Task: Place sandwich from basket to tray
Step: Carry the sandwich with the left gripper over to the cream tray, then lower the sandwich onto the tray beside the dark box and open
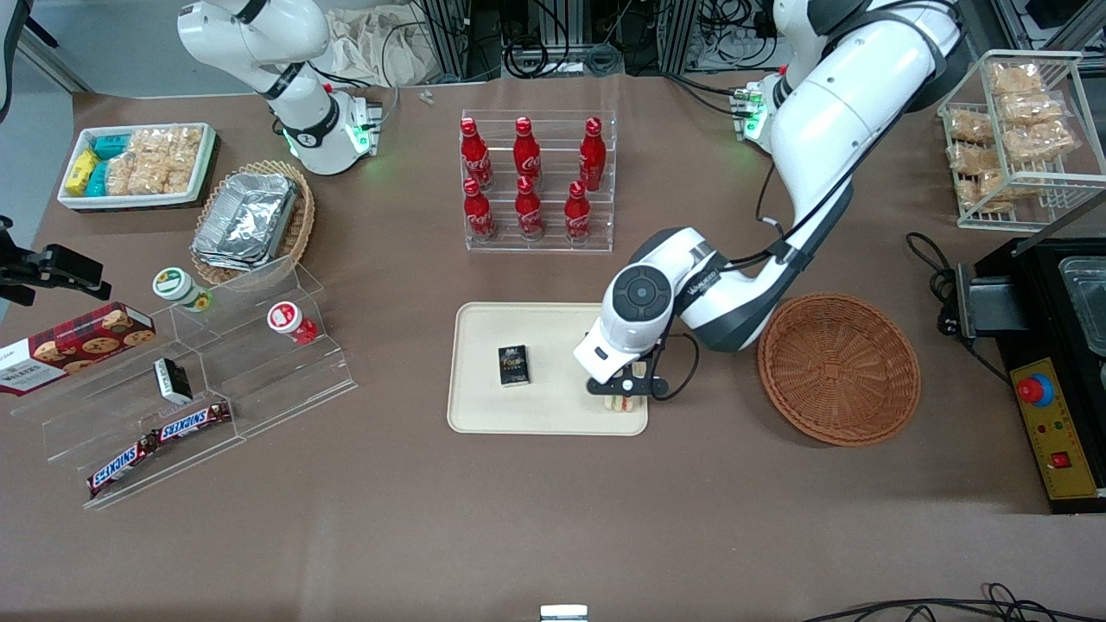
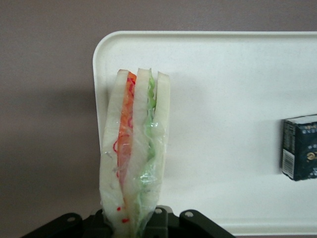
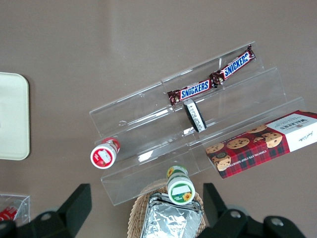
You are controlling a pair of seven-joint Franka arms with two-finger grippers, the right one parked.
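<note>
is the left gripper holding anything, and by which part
Yes: the gripper, over the tray, holds the sandwich by one end, pinched across its bread faces.

light: even, bright, overhead | shadows: soft and short under the tray point(image 1: 484, 415) and basket point(image 1: 838, 369); a dim one beside the sandwich point(image 2: 133, 158) in the wrist view | glare: highlights on the acrylic shelf point(image 1: 259, 345) and foil containers point(image 1: 244, 216) | focus: front view sharp; gripper point(image 1: 627, 390) low over the tray, its body blurred in the wrist view

red cola bottles point(image 1: 529, 177), snickers bars point(image 1: 160, 446)
</note>
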